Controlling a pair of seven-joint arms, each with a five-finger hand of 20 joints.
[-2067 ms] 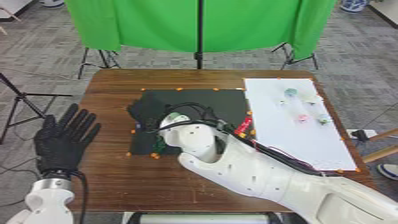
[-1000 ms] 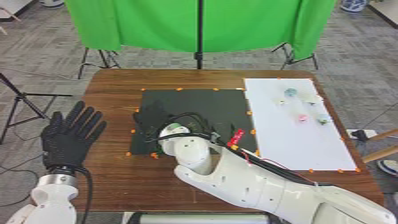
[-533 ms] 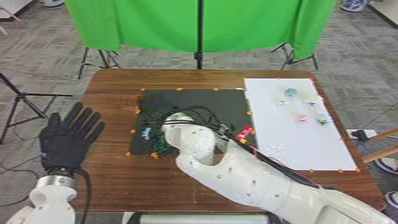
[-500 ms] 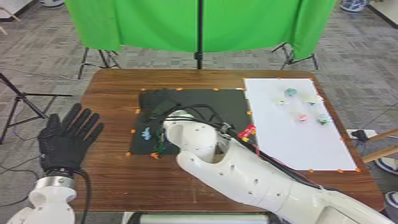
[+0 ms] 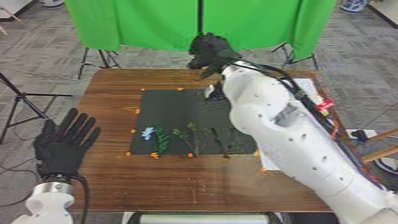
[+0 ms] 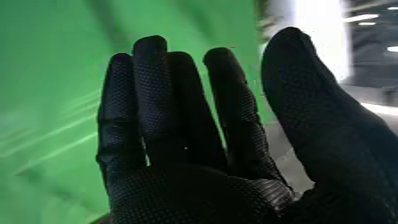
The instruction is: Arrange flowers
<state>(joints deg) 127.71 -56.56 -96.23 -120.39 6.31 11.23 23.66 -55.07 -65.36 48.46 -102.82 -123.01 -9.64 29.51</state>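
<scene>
The right hand (image 5: 211,51) is raised over the table's far part, before the green cloth. In the right wrist view the right hand (image 6: 187,150) is open, with straight fingers and nothing in it. A blue flower (image 5: 148,133) lies at the left of the black mat (image 5: 169,107). Beside it lie a dark green leafy stem (image 5: 162,139), a lighter green sprig (image 5: 193,135) and a thin dark stem (image 5: 218,141). The left hand (image 5: 62,145) rests open left of the table. The right arm covers most of the white board (image 5: 304,86).
Brown wooden table (image 5: 115,185) with small orange markers round the mat. A green cloth (image 5: 147,25) hangs behind the far edge, also in the right wrist view. The right arm crosses the table's right side.
My right hand has moved from over the mat to high over the table's far part, uncovering the stems. The arm now hides the small flowers on the white board. The left hand has barely shifted.
</scene>
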